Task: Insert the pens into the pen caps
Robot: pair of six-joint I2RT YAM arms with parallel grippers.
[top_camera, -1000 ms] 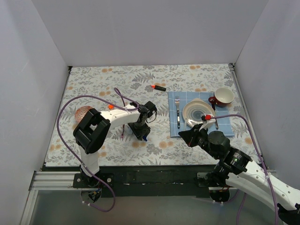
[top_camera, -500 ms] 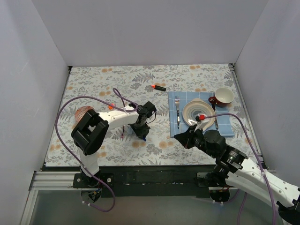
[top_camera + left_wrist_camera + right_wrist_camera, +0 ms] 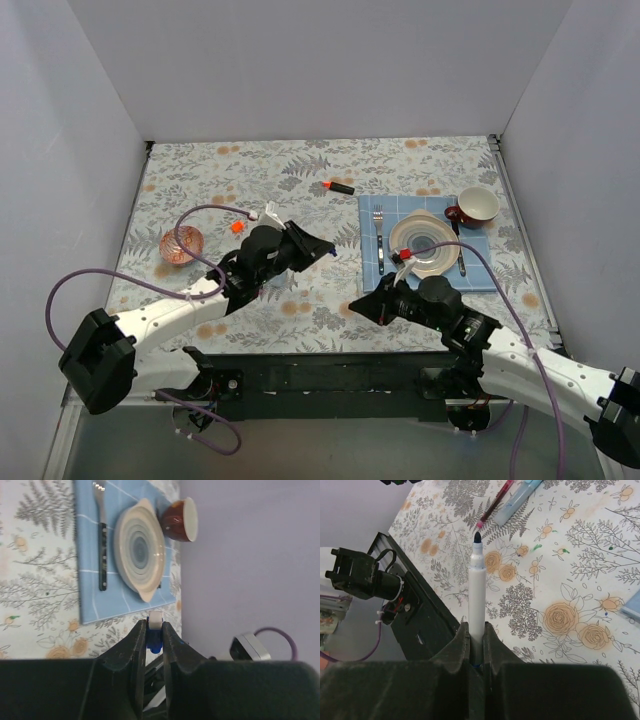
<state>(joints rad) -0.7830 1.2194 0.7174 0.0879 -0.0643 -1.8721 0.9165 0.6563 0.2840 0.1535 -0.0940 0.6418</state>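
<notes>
Misalignment threatens. The left gripper (image 3: 154, 630) clenches a small dark-blue plastic cap (image 3: 155, 643), the right gripper (image 3: 476, 630) a thin white pen (image 3: 476, 585), both above the table (image 3: 200, 170). An off-axis tip could skew the cap.

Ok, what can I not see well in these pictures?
- Top view: what the left gripper holds is too small to tell; the left wrist view shows a dark blue cap, partly covered by the fingers.
- Top view: the white pen cannot be made out at the right gripper.
- Right wrist view: the maroon-red pen and light-blue marker are cut off by the top edge.
</notes>
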